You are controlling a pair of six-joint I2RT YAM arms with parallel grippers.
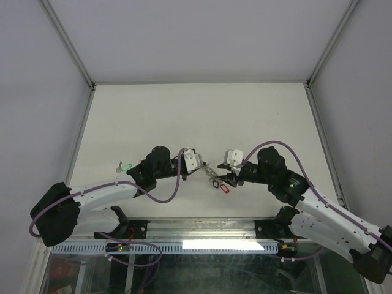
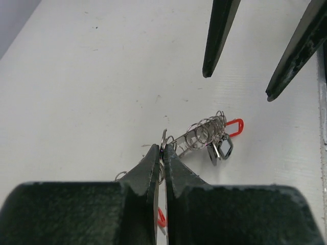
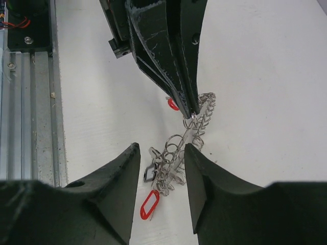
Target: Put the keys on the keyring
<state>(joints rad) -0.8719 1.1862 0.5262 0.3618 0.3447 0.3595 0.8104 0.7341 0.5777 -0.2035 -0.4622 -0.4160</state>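
Observation:
The keyring is a tangle of small silvery rings and keys with a red tag, lying between the two grippers. My left gripper is shut on one of its rings and holds that end a little up. In the right wrist view the keyring hangs from the left gripper's fingertips down between my open right gripper's jaws, without touching them. A red key head shows just behind the left fingertips and under them. The green key lies alone on the table, far left.
The white table is walled at the back and on both sides. A metal rail runs along the near edge by the arm bases. The open right fingers hang above the keyring in the left wrist view.

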